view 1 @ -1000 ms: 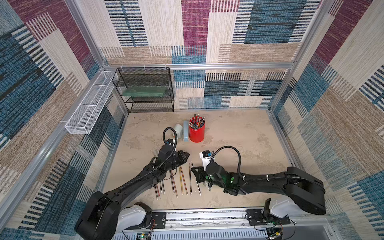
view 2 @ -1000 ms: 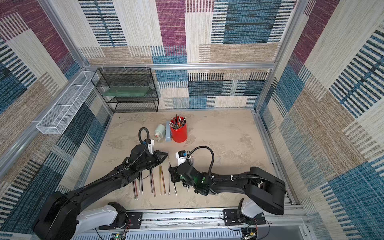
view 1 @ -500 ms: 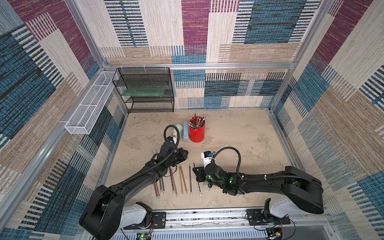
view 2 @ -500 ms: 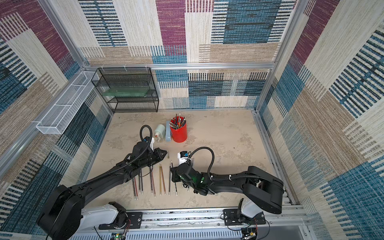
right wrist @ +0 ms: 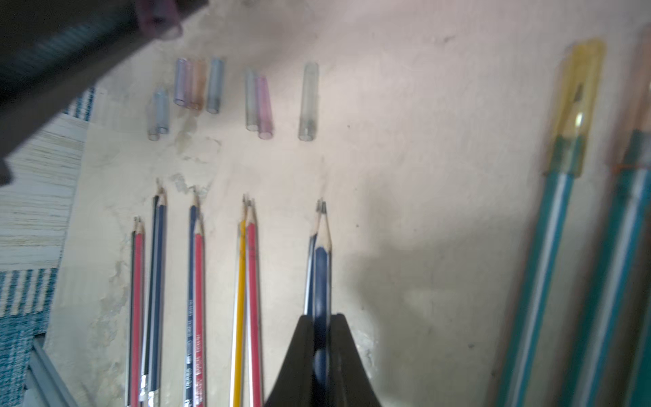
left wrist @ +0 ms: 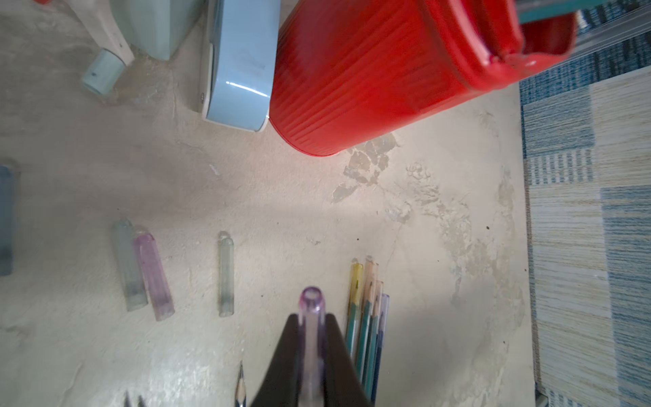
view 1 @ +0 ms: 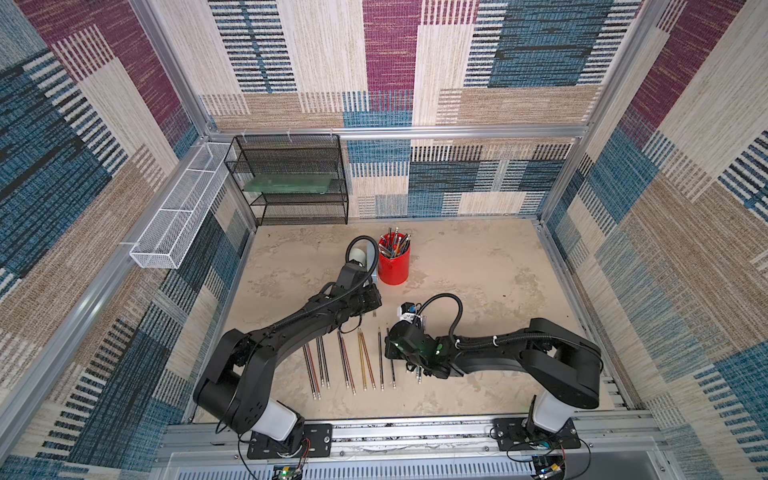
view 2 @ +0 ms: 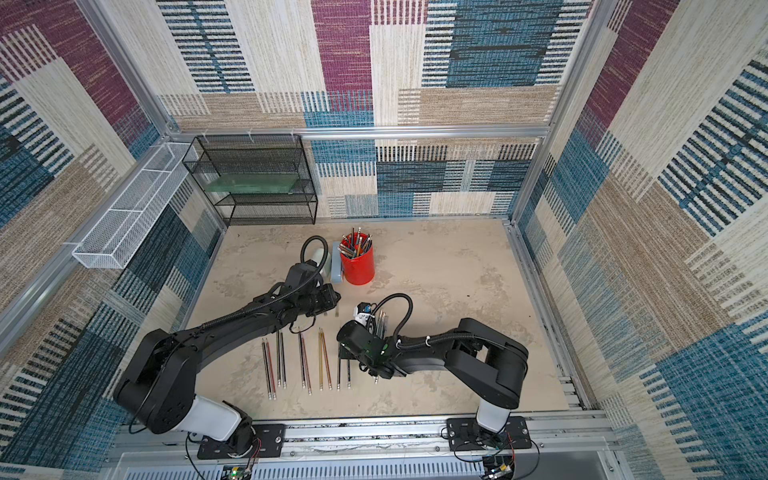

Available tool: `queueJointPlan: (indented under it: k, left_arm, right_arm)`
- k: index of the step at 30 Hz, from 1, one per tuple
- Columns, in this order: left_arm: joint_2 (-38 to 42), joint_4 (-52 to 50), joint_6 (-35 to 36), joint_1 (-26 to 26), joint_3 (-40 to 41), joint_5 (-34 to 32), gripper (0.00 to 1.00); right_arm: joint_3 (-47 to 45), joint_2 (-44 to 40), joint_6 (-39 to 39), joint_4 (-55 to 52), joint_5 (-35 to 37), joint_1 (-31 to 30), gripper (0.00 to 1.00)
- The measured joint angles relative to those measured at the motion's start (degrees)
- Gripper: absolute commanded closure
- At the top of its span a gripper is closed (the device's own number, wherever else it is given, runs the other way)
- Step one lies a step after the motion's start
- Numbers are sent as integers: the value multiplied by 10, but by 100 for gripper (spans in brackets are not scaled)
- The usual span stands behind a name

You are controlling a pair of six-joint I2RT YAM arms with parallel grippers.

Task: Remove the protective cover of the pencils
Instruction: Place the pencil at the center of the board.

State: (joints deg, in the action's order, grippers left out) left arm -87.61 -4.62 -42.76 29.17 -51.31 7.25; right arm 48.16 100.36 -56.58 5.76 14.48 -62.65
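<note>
Left end effector (left wrist: 311, 320) clamps cap (left wrist: 311, 299), right (right wrist: 322, 319) pencil (right wrist: 322, 267).

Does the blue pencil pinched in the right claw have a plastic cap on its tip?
No, the blue pencil in the right gripper shows a bare sharpened tip in the right wrist view.

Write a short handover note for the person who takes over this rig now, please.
Grippers: left gripper shut on a purple cap, off its pencil; right gripper shut on a bare blue pencil.
Done: bare pencils lie in a row, loose caps in a row beyond their tips.
To do: set both down, then uncap the teal pencils beside the right gripper; red cup pencils unclear.
</note>
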Motion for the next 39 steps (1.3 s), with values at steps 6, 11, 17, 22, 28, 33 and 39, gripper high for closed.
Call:
queueJointPlan:
  k: [6, 11, 17, 22, 28, 33, 39]
  left_arm:
    - [-28, -21, 10, 0, -26, 0, 100]
    - [-47, -39, 21, 0, -47, -9, 100]
    - [-68, -63, 27, 0, -66, -11, 100]
    - [-76, -68, 29, 0, -72, -14, 100]
    - [-86, -70, 30, 0, -82, -14, 100]
    - [-90, -78, 33, 0, -83, -16, 100]
    - [-94, -89, 39, 0, -89, -23, 100]
  right_arm:
    - [12, 23, -15, -18, -6, -3, 100]
    - [24, 34, -28, -26, -4, -3, 99]
    - [34, 43, -34, -26, 1, -7, 88]
    - [34, 43, -38, -26, 2, -8, 80]
    - [34, 43, -38, -18, 2, -10, 67]
    - [34, 35, -29, -26, 1, -15, 63]
    - [38, 5, -20, -51, 17, -28, 51]
